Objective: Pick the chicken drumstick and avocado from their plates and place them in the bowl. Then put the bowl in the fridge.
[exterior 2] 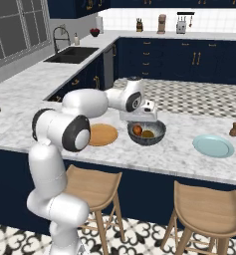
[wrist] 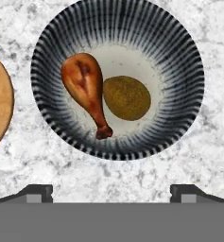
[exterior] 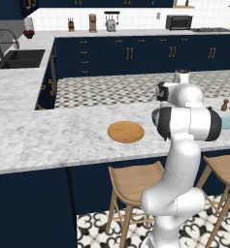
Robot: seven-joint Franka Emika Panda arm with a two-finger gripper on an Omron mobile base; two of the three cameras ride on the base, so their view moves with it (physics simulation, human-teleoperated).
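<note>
Marble table (exterior 2: pixel 154 154) carries the bowl (exterior 2: pixel 147 132) around the middle of its depth, between the wooden plate (exterior 2: pixel 102 134) and the blue plate (exterior 2: pixel 213 146), just beside the wooden one and well apart from the blue one. In my hand view the drumstick (wrist: pixel 86 90) and avocado (wrist: pixel 126 98) lie side by side in the bowl's pale middle, touching, the drumstick's bone end pointing toward the claw (wrist: pixel 111 191). My claw hangs above the bowl with its fingertips (wrist: pixel 38 192) spread wide apart, gripping nothing. Both plates are bare. Two small shakers (exterior 2: pixel 234 129) stand near the table's far edge, beyond the blue plate.
</note>
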